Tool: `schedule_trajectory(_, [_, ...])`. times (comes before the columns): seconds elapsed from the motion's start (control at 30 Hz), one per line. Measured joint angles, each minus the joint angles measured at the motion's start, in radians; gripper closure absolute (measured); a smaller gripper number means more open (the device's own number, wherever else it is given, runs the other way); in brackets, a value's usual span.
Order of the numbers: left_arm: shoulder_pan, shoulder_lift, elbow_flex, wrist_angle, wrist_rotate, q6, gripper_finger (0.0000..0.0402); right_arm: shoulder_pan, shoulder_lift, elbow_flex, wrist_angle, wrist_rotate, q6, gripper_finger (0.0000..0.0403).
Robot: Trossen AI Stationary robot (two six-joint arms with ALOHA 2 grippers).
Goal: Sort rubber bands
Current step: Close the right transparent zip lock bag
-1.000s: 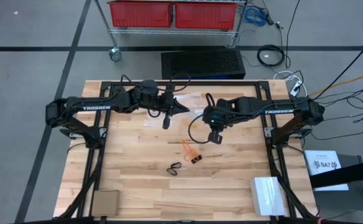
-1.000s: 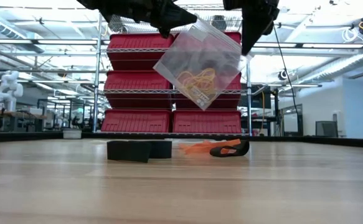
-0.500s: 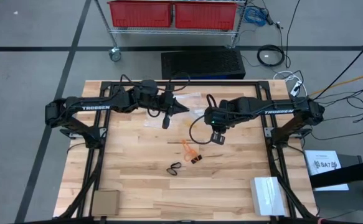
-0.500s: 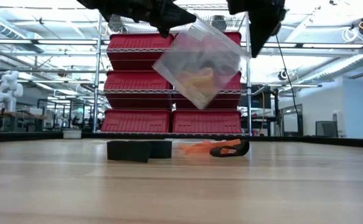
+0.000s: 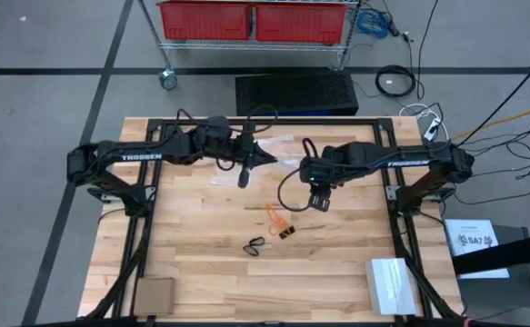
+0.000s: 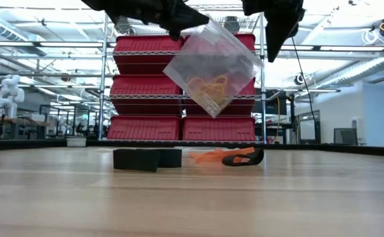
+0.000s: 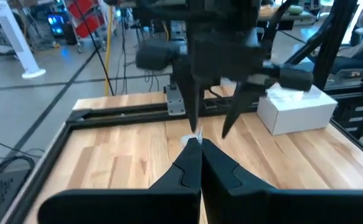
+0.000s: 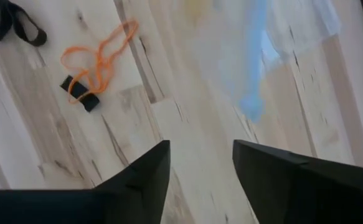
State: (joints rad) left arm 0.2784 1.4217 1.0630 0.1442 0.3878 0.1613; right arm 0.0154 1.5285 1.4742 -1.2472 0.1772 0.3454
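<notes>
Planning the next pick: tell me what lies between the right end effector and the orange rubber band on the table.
Only bare tabletop: the high view shows nothing between the right end effector and the orange rubber band.

Orange rubber bands (image 5: 275, 214) lay on wood near table centre, thin loops tangled together, flat. Small black band (image 5: 287, 233) touched them at 5 o'clock side. Another black band pair (image 5: 255, 244) lay apart, at 8 o'clock from orange ones, loops flat. Pale tan bands (image 6: 208, 85) were bunched inside clear bag, hanging in air above table, bag tilted. Exact number of bands was not clear.
</notes>
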Motion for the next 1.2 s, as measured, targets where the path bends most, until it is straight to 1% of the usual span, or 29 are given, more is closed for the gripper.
schedule_trajectory(0.13, [-0.012, 0.056, -0.001, 0.040, 0.000, -0.024, 0.0401, 0.012, -0.003, 0.000, -0.077, 0.012, 0.034, 0.0230])
schedule_trajectory(0.23, [-0.020, 0.122, -0.001, 0.105, 0.000, -0.049, 0.0401, 0.037, -0.006, -0.014, -0.079, 0.015, 0.051, 0.0233])
schedule_trajectory(0.4, [-0.032, 0.241, -0.002, 0.313, 0.027, -0.132, 0.0401, 0.088, -0.063, -0.118, -0.038, 0.015, 0.114, 0.0240])
schedule_trajectory(0.5, [-0.033, 0.308, -0.001, 0.455, 0.038, -0.220, 0.0401, 0.127, -0.127, -0.189, -0.026, 0.017, 0.192, 0.0241])
schedule_trajectory(0.6, [-0.033, 0.372, 0.033, 0.551, 0.049, -0.315, 0.0401, 0.178, -0.206, -0.239, -0.024, 0.053, 0.285, 0.0241])
schedule_trajectory(0.73, [-0.059, 0.462, 0.122, 0.575, 0.073, -0.386, 0.0401, 0.240, -0.300, -0.275, -0.022, 0.093, 0.392, 0.0241])
schedule_trajectory(0.83, [-0.090, 0.532, 0.194, 0.571, 0.080, -0.418, 0.0401, 0.274, -0.341, -0.288, -0.021, 0.113, 0.446, 0.0241])
schedule_trajectory(1.0, [-0.133, 0.633, 0.298, 0.576, 0.080, -0.452, 0.0401, 0.302, -0.348, -0.303, -0.020, 0.113, 0.467, 0.0241])
schedule_trajectory(1.2, [-0.141, 0.730, 0.359, 0.576, 0.042, -0.497, 0.0400, 0.308, -0.343, -0.325, -0.020, 0.114, 0.489, 0.0241])
